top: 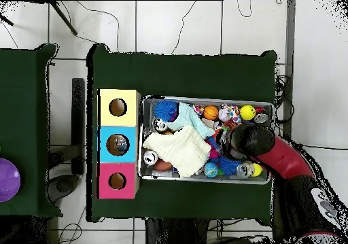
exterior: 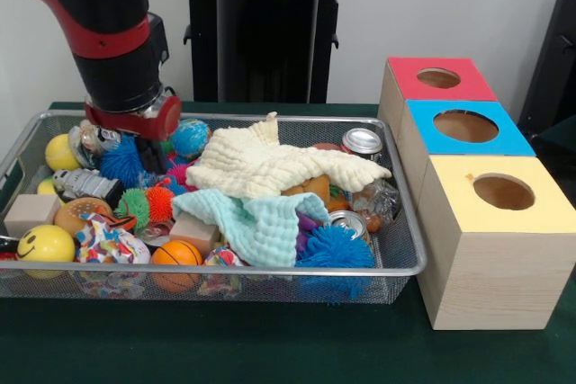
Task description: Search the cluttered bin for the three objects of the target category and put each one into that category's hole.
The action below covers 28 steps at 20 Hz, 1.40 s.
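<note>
While the hand [exterior: 135, 128] sits low among the clutter at one end of the bin [exterior: 409, 263], its fingers are hidden, so grip state cannot be told. Directly beneath and beside it lie spiky balls and a blue ball [exterior: 191, 137]; some cans [exterior: 363, 142] lie well away toward the three boxes [exterior: 486, 240], others near the hand. Two cloths [exterior: 270, 168] cover the bin's middle. Target category is undetermined.

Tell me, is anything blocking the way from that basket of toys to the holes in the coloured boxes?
Nothing visible does. The bin sits right beside the three boxes, and the red, blue and yellow holes are all uncovered on top.
</note>
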Each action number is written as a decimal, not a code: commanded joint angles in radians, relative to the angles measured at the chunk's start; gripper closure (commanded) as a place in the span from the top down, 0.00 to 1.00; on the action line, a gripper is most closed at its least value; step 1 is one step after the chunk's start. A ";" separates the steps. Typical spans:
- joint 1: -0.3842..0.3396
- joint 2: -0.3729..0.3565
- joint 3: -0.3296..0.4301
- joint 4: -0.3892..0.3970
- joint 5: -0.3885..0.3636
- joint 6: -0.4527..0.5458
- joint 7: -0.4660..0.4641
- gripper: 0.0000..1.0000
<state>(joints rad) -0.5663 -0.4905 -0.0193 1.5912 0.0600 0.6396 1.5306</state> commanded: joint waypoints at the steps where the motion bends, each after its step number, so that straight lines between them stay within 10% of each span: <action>1: 0.046 -0.016 0.004 0.095 0.088 0.120 0.279 0.00; 28: -0.010 0.035 0.031 0.203 0.128 -0.126 0.159 0.00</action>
<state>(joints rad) -0.5467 -0.4825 -0.0454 1.7294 0.1700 0.5797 1.5308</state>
